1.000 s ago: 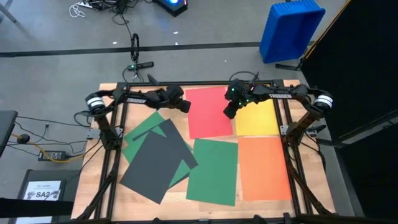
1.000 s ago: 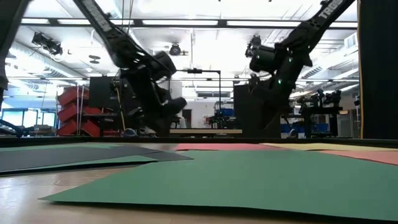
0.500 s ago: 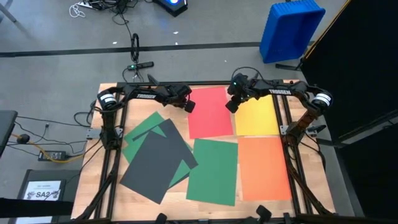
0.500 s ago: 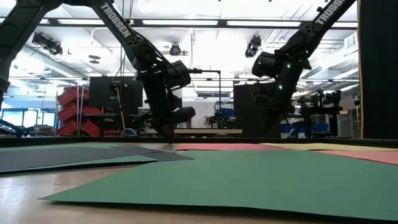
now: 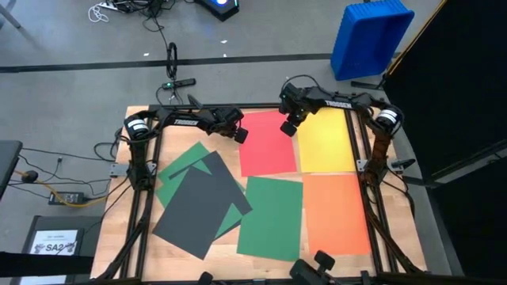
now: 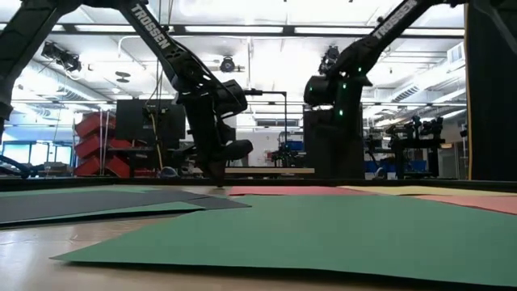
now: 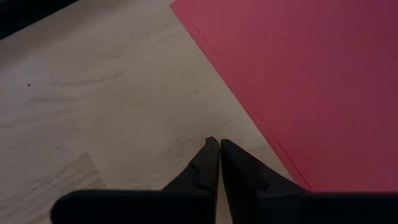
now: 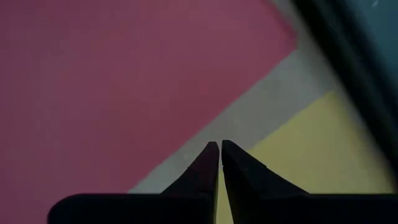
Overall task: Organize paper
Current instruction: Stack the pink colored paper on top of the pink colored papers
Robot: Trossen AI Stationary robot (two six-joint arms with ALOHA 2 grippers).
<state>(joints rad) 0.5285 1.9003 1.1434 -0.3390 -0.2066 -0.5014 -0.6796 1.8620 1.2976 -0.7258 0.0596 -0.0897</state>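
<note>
The left gripper has just closed empty beside the red paper, its pinch missing the sheet, while the closed right gripper moves level toward the desk's far edge.

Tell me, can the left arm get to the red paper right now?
Probably yes. The left gripper sits low beside the red paper's edge, fingers shut over bare wood, and nothing lies between them.

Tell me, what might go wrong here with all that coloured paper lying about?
The left gripper is shut, low over bare wood beside the red sheet; thin flat paper may slide instead of lifting. The right gripper, also shut, hangs between the red and yellow sheet, so both arms work close together. Dragging could disturb the overlapping grey sheet.
</note>
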